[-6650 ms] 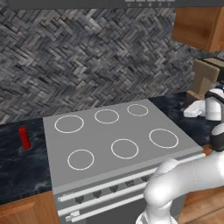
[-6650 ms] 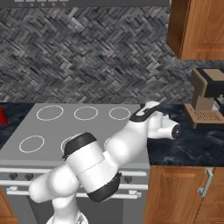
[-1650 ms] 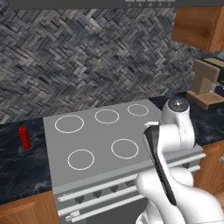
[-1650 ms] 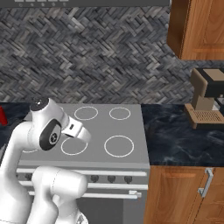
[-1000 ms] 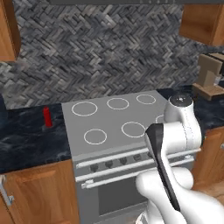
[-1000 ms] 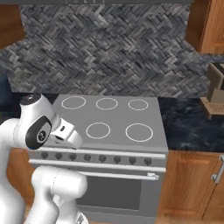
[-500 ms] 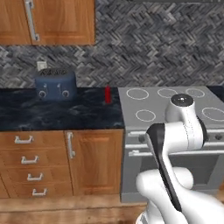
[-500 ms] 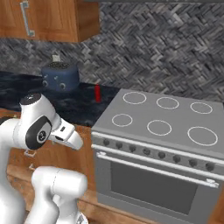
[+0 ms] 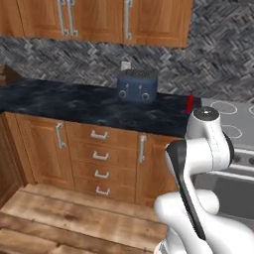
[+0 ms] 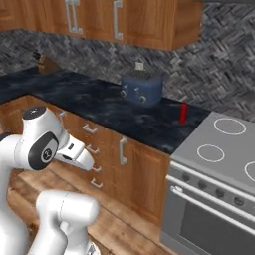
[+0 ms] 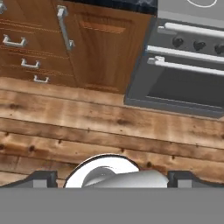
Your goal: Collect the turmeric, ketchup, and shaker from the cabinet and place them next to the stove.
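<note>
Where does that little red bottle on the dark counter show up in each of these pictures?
Left base view: the ketchup stands at the right, on the counter's end, just left of the stove.
Right base view: the ketchup stands right of centre, again just left of the stove.
Hand view: not in it.
Shared landmark: the blue toaster, left of the bottle.

Ketchup [image 9: 189, 103] on counter [image 9: 74, 104] betw. toaster [image 9: 137, 85] & stove [image 10: 219, 149], wall cabinet [image 9: 99, 20] above.
</note>
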